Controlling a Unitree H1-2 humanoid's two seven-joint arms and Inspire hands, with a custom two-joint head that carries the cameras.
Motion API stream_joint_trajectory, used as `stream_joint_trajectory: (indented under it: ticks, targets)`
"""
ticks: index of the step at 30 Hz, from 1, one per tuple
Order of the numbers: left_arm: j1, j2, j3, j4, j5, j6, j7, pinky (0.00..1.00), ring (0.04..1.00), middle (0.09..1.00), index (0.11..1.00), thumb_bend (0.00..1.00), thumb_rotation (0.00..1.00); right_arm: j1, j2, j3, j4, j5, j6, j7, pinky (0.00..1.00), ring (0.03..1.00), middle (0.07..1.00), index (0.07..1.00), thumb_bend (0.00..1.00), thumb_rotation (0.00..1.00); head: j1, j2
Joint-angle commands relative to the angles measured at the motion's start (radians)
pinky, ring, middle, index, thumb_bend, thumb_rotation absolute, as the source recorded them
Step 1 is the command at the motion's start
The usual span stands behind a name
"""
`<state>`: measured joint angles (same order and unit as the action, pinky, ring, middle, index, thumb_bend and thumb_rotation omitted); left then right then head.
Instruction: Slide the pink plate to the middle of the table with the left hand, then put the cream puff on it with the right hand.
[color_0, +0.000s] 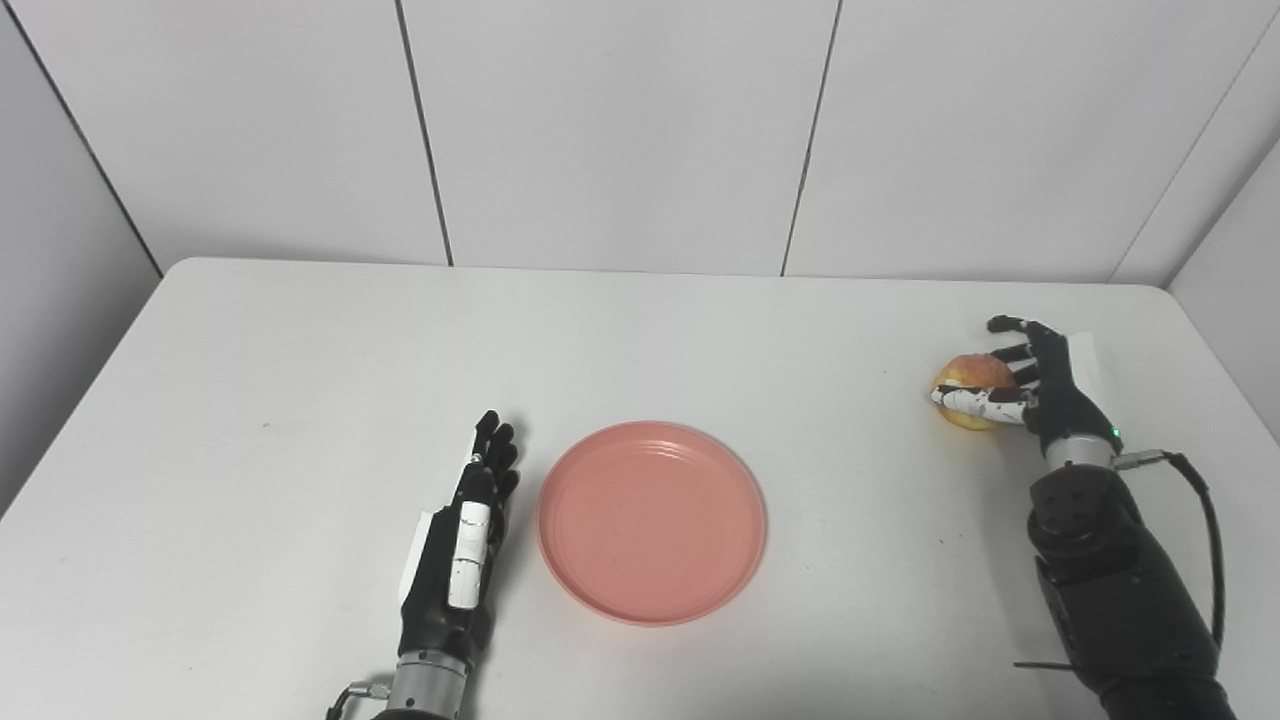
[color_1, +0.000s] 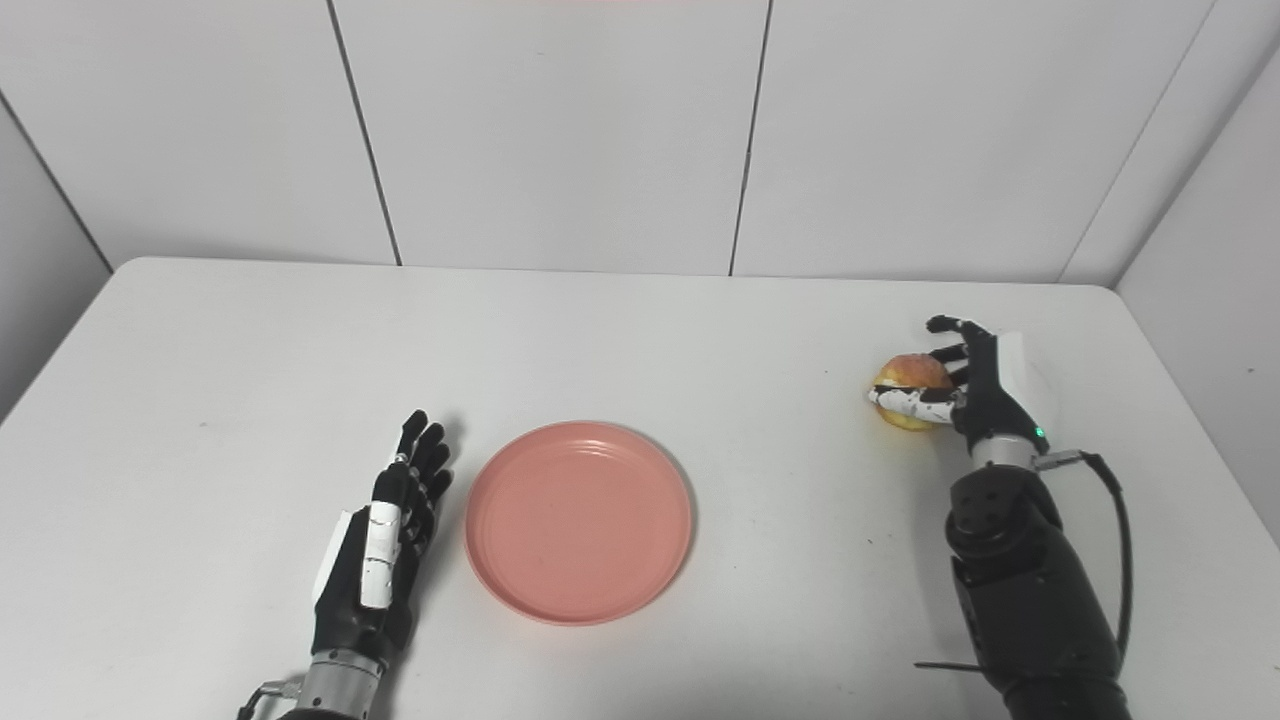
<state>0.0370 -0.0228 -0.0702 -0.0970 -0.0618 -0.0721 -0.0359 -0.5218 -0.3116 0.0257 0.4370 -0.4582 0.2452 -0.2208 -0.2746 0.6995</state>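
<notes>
The pink plate (color_0: 652, 520) lies flat and bare on the white table (color_0: 300, 340), near its middle and toward the front. Just left of it stands my left hand (color_0: 462, 540), open, fingers straight and pointing away, a small gap between it and the plate's rim. The cream puff (color_0: 972, 378), golden with a reddish top, rests on the table at the far right. My right hand (color_0: 1030, 385) wraps around it from the right side, thumb across its front and fingers over its back. The puff still touches the tabletop.
White wall panels (color_0: 620, 130) rise behind the table's far edge. The table's right edge runs close to the right arm (color_0: 1120, 590). A black cable (color_0: 1205, 540) loops off the right wrist.
</notes>
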Motion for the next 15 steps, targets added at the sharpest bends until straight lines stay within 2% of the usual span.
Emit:
stream_joint_trajectory:
  ticks: [1, 7, 11, 15]
  targets:
    - [0.014, -0.006, -0.002, 0.0, -0.003, 0.003, -0.006, 1.0, 1.0, 1.0, 1.0, 0.73, 1.0, -0.017, -0.018, 0.005, -0.016, -0.011, 0.004, -0.009, 0.34, 0.419, 0.533, 0.617, 0.52, 0.0, 0.0, 0.001]
    - [0.004, -0.018, 0.007, 0.019, -0.01, -0.007, 0.003, 1.0, 1.0, 1.0, 1.0, 0.74, 1.0, -0.018, -0.019, 0.006, -0.006, -0.015, 0.0, -0.02, 0.29, 0.414, 0.524, 0.597, 0.52, 0.0, 0.003, -0.001]
    - [0.002, -0.025, 0.01, 0.013, -0.013, 0.011, 0.002, 1.0, 1.0, 1.0, 1.0, 0.74, 1.0, -0.015, -0.012, -0.006, -0.006, -0.006, -0.037, -0.051, 0.25, 0.407, 0.514, 0.59, 0.52, 0.0, 0.008, -0.004]
    - [0.003, -0.025, 0.005, 0.008, -0.005, 0.016, -0.004, 1.0, 1.0, 1.0, 1.0, 0.74, 1.0, -0.008, 0.0, -0.024, -0.024, 0.011, -0.088, -0.101, 0.33, 0.41, 0.527, 0.593, 0.52, 0.0, 0.017, -0.003]
